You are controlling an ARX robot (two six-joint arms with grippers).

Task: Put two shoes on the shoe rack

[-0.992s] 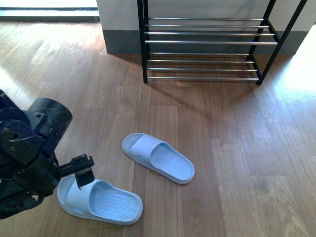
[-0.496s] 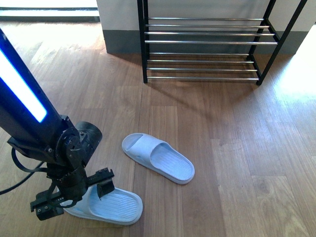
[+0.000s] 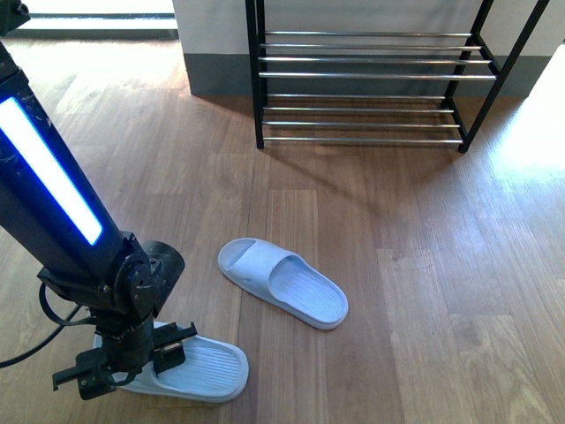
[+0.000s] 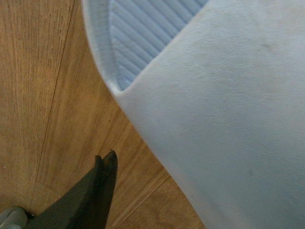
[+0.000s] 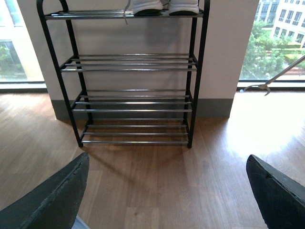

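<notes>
Two light-blue slides lie on the wood floor. The far slide (image 3: 282, 283) lies free in the middle. My left gripper (image 3: 128, 362) is open and low over the strap of the near slide (image 3: 207, 367), one finger on each side of it. In the left wrist view that strap (image 4: 214, 119) fills the frame beside one dark finger (image 4: 97, 191); the other finger is hidden. The shoe rack (image 3: 371, 79) stands at the back against the wall. My right gripper (image 5: 167, 191) is open, facing the shoe rack (image 5: 133, 67) from a distance with only floor between its fingers.
White-soled shoes (image 5: 164, 5) sit on the rack's top shelf, cut off by the frame. A white wall with a grey skirting (image 3: 221, 84) stands behind the rack. Bright windows flank it. Bare wood floor (image 3: 424, 265) lies between the slides and the rack.
My left arm came almost straight down onto the near slide. Its fingers now straddle the strap, and the slide shifted slightly left.
</notes>
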